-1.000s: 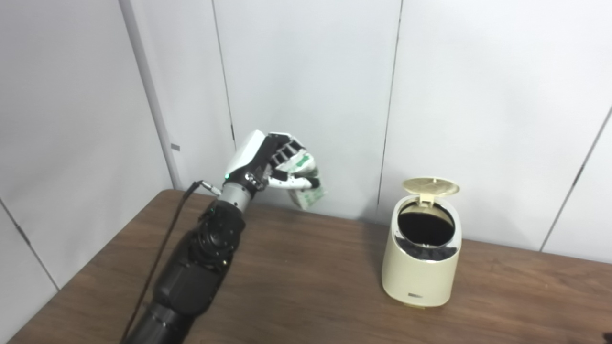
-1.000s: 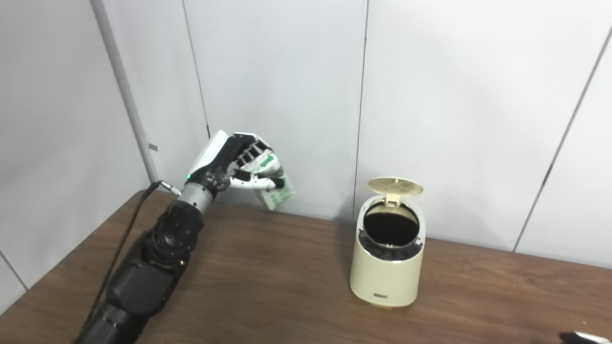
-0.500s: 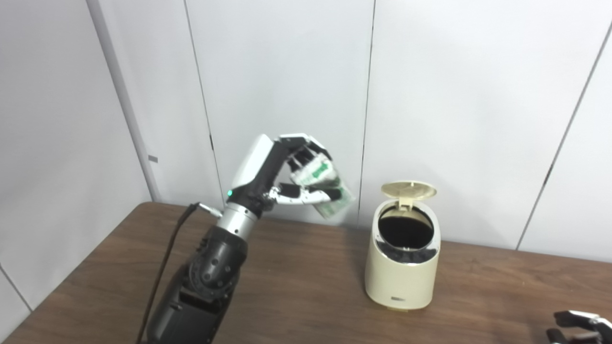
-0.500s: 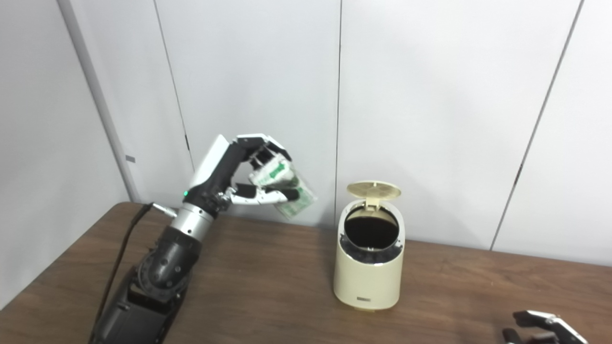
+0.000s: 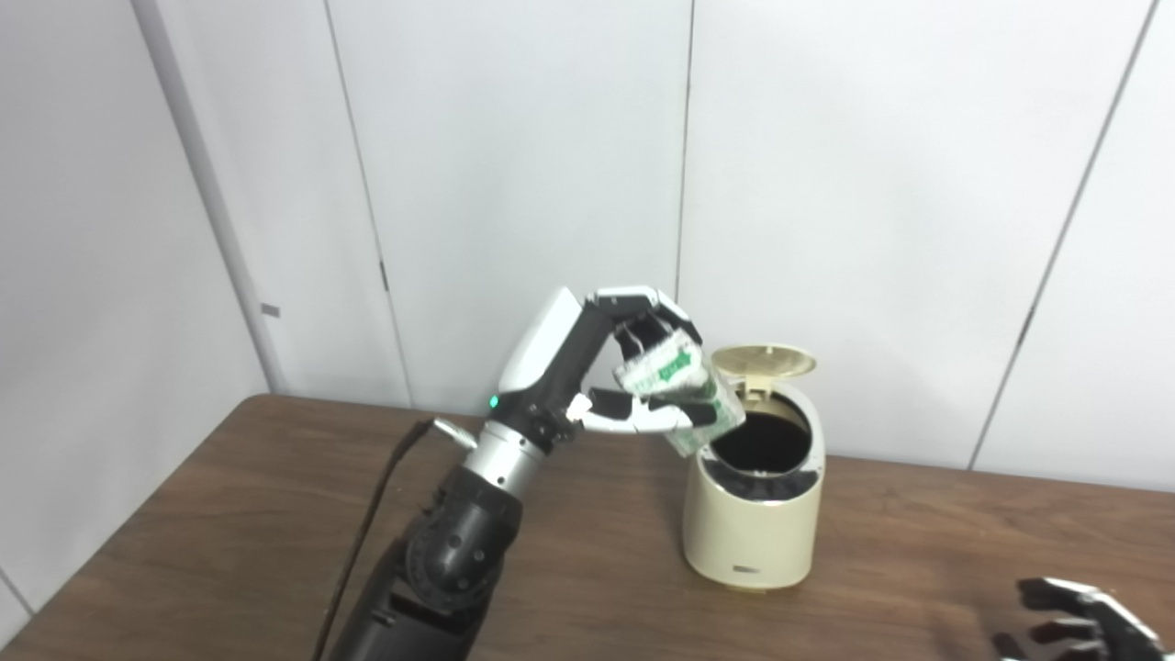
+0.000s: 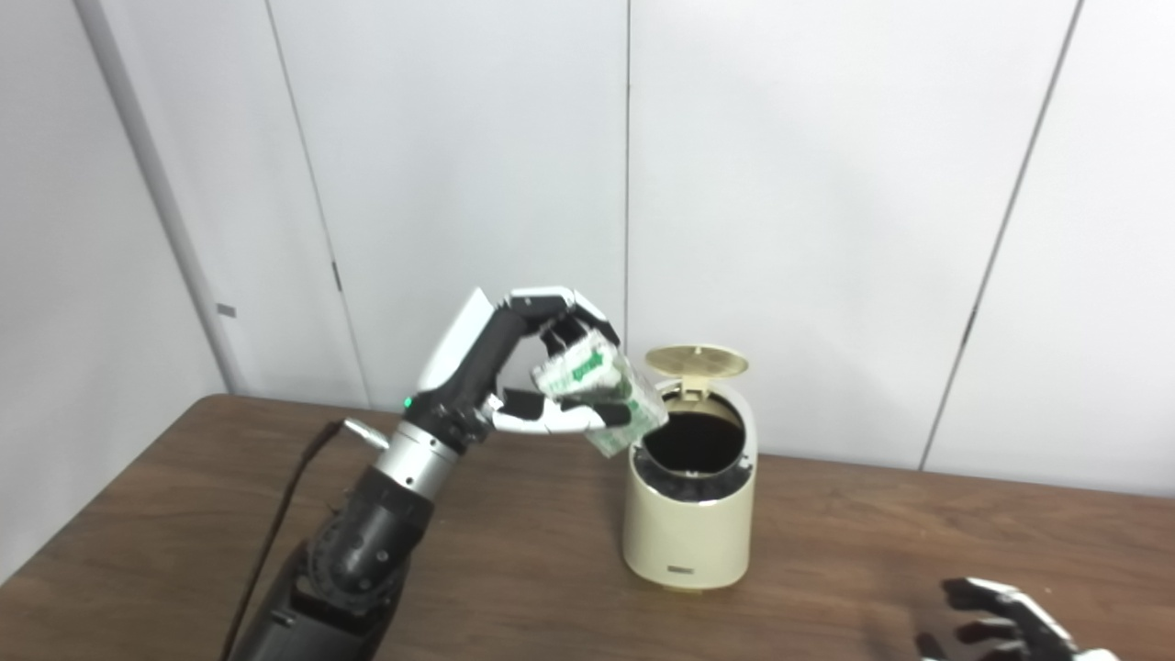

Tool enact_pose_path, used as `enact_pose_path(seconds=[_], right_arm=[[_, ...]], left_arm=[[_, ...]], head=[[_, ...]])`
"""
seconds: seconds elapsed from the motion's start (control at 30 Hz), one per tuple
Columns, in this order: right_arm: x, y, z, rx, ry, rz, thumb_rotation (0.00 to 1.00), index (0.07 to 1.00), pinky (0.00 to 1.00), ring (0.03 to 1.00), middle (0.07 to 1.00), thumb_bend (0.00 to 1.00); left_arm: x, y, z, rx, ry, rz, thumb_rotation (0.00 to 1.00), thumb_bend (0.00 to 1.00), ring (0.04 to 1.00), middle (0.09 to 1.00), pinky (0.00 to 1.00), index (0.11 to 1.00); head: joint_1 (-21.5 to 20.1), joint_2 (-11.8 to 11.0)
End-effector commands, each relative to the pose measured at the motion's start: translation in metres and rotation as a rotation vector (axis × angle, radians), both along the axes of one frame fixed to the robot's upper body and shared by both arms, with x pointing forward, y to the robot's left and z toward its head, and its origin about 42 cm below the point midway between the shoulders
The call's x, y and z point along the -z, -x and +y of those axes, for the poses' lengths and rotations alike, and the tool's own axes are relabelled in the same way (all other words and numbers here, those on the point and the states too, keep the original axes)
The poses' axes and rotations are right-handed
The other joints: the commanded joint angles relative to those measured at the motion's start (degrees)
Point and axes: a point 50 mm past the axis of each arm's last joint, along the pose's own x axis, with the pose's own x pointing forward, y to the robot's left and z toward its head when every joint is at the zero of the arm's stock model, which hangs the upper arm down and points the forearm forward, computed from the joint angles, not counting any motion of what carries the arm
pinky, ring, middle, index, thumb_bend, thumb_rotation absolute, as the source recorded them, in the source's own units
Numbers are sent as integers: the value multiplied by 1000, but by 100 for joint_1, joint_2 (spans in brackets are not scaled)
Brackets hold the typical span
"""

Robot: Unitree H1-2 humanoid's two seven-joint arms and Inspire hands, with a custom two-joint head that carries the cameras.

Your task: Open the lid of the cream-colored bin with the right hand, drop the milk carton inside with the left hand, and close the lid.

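Just left of centre in the frame, the left hand (image 5: 606, 367) is holding the milk carton (image 5: 677, 390) in the air, fingers curling over its top and thumb pressing from below. The carton, white with green print, is lying tilted: its long axis is running from upper left down to lower right, and its lower end is pointing toward the dark mouth of the cream-colored bin (image 5: 755, 528). That lower end is overlapping the bin's left rim in both views; whether it is touching the rim cannot be told.

The bin is standing upright on the brown wooden table (image 5: 229, 532), right of centre, near the table's back edge. Its lid (image 5: 764, 360) is standing open, hinged at the back and showing its underside, right behind the carton's lower end. Nothing is lying between the carton and the opening.

At the lower right corner of the frame, the right hand (image 6: 1001, 620) is hovering low over the table, well apart from the bin, fingers spread and holding nothing. White wall panels (image 5: 514, 165) are filling the background.
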Motion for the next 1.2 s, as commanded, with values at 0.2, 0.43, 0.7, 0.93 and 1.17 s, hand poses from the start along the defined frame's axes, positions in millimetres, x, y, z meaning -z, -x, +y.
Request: enact_pose_path(seconds=[0.2, 0.43, 0.7, 0.93, 1.17], right_arm=[[6, 12, 18, -6, -36, -9, 0, 627, 357, 512, 625, 255], [3, 14, 19, -6, -36, 3, 0, 627, 442, 585, 646, 274], [3, 17, 21, -1, -34, 0, 0, 631, 453, 593, 648, 289], [4, 19, 20, -6, -32, -9, 0, 627, 415, 568, 632, 294], [5, 21, 20, -10, -30, -12, 0, 627, 411, 559, 636, 299]], left_arm=[[-12, -27, -27, 41, -34, -248, 0, 505, 481, 480, 438, 466], [6, -43, -41, 19, -57, -346, 0, 505, 472, 466, 378, 485], [15, -56, -49, -37, -81, -503, 0, 503, 467, 447, 417, 507], [14, -65, -52, -56, -128, -645, 0, 502, 469, 438, 421, 517], [8, -70, -55, -49, -175, -719, 0, 502, 463, 442, 388, 516]], head=[[-106, 27], [-164, 34], [-228, 41], [-252, 62], [-273, 88]])
